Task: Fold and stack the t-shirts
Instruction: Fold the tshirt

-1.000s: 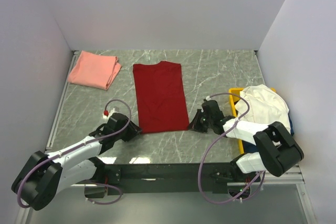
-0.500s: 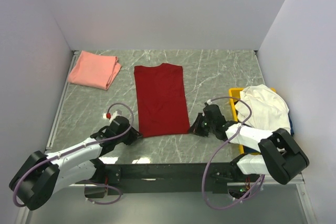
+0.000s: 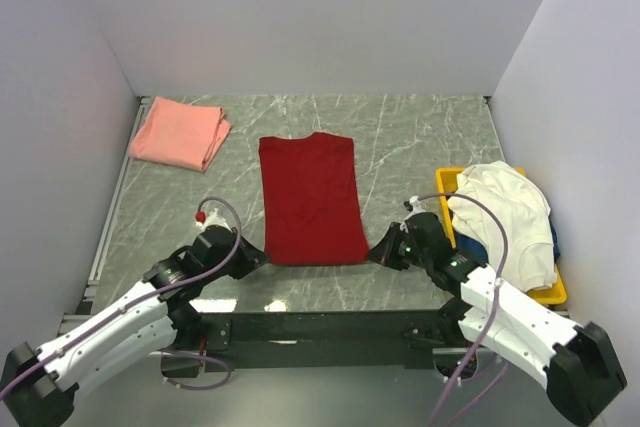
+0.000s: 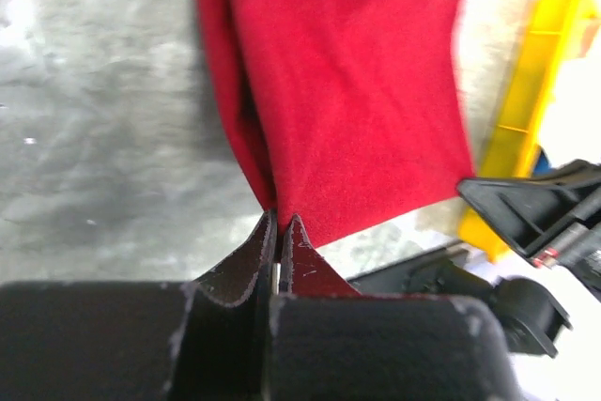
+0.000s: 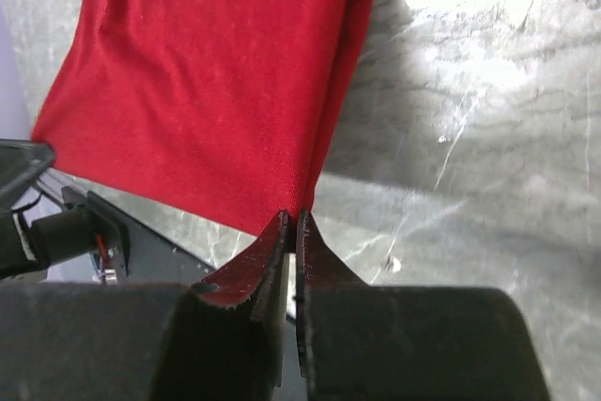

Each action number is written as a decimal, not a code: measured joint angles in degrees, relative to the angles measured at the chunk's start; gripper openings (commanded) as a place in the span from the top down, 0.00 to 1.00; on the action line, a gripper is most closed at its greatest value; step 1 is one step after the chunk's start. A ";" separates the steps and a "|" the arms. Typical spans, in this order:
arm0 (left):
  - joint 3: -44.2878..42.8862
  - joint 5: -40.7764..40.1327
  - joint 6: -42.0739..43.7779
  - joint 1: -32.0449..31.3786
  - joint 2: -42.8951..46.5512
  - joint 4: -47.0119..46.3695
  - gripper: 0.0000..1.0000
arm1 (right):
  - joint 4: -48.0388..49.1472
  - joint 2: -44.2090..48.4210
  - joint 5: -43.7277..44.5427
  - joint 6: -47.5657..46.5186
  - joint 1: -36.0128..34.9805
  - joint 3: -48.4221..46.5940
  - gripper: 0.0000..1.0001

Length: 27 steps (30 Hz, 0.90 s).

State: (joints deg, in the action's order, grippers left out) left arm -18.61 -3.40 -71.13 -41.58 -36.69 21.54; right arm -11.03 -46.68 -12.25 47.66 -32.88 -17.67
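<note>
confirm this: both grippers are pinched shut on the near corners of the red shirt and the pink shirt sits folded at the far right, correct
No: the top view shows the salmon pink shirt folded at the far left, not the far right. The rest stands: the left gripper and right gripper are each pinched shut on a near corner of the deep red shirt.

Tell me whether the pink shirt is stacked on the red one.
No, the folded salmon pink t-shirt lies by itself, well apart from the deep red t-shirt.
</note>
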 measured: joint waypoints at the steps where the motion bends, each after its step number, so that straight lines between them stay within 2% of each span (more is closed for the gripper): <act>1: -0.79 -0.11 0.33 -0.15 1.66 1.25 0.99 | -1.42 1.88 0.22 -0.13 -0.04 -0.17 1.00; 4: -2.93 -1.07 1.42 -0.31 4.39 3.80 0.99 | -5.18 4.11 0.63 -0.52 -0.15 -1.51 1.00; 7: -4.68 -2.12 2.25 -0.39 3.74 4.52 0.99 | -7.76 2.27 1.20 -1.36 -0.26 -4.26 1.00; 14: -11.30 -5.81 6.03 0.98 -6.78 4.09 1.00 | -11.91 -6.75 4.63 -4.66 -0.04 -16.68 1.00; 22: -22.53 -2.12 12.24 13.44 -21.64 -1.97 1.00 | -13.33 -25.33 5.92 -9.27 4.39 -36.89 1.00; 27: -32.02 0.83 15.13 18.60 -34.10 -4.96 1.00 | -15.06 -38.12 4.26 -11.43 8.83 -49.40 1.00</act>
State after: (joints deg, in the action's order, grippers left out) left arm -50.63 -2.57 -56.01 -22.98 -70.78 16.58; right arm -26.09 -84.79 -7.99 36.23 -24.05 -67.07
